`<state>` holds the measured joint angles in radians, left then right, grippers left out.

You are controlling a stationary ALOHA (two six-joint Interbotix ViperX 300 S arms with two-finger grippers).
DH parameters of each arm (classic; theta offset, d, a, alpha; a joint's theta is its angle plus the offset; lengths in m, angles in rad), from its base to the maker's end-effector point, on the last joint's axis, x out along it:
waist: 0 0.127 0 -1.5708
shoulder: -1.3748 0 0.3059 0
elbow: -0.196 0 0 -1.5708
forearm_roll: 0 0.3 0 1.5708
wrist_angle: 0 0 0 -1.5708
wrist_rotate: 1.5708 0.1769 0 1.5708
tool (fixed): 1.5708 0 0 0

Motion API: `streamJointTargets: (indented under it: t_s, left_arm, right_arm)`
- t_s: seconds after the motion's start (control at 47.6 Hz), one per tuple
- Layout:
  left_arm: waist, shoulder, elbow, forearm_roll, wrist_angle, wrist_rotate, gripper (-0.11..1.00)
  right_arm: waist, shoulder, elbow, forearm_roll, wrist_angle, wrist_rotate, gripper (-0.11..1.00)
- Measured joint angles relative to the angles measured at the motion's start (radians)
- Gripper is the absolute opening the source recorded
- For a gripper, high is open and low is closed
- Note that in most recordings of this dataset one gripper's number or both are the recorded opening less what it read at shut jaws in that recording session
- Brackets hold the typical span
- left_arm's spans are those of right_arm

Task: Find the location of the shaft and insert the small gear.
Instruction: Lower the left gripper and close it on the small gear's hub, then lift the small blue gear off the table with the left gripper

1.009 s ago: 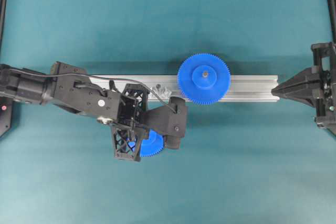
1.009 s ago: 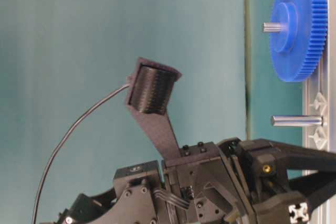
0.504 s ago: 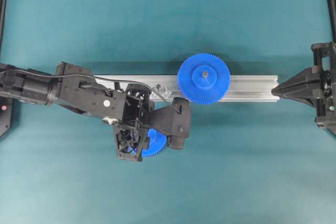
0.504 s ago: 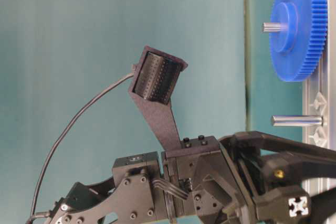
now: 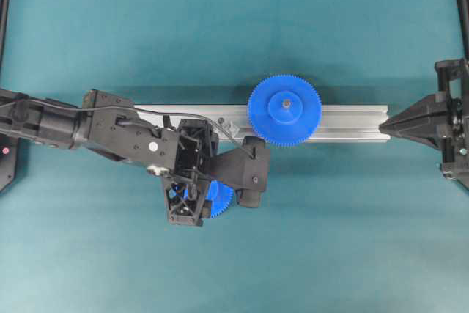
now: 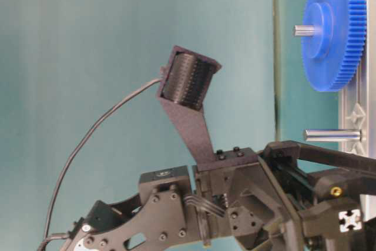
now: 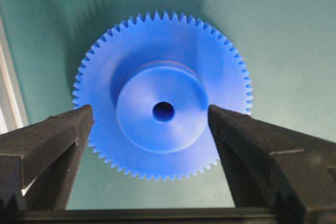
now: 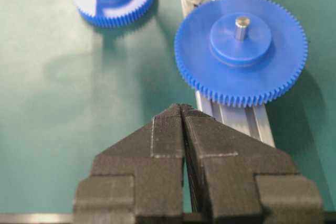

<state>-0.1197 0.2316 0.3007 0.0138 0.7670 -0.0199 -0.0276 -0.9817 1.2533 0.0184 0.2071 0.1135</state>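
Teal matting [image 5: 234, 27] covers the whole bench, and from overhead I count two blue gears, one aluminium rail [image 5: 344, 122] and two arms. One large gear [image 5: 284, 110] sits on the rail; the small gear [image 5: 218, 197] lies flat on the mat on the near side of the rail, half hidden under the left gripper [image 5: 209, 199]. Far right, the right gripper [image 5: 399, 120] points at the rail's end.

At table level, the shaft [image 6: 332, 135] stands bare out of the rail, beside the large gear and close to the left arm.

From the left wrist, two fingers [image 7: 50, 145] flank the small gear's hub, jaws released, not touching it.

From the right wrist, both gears show, and the right gripper's fingers [image 8: 168, 140] are clenched together on nothing.
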Motion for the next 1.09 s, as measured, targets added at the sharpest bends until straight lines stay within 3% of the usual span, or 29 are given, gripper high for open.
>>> streamJointTargets:
  t_s: [1.093]
  left_arm:
    - [0.000,0.026,-0.008,0.000,-0.005,-0.017,0.91]
  right_arm:
    - [-0.002,-0.003,0.012,0.000,-0.003,0.000,0.03]
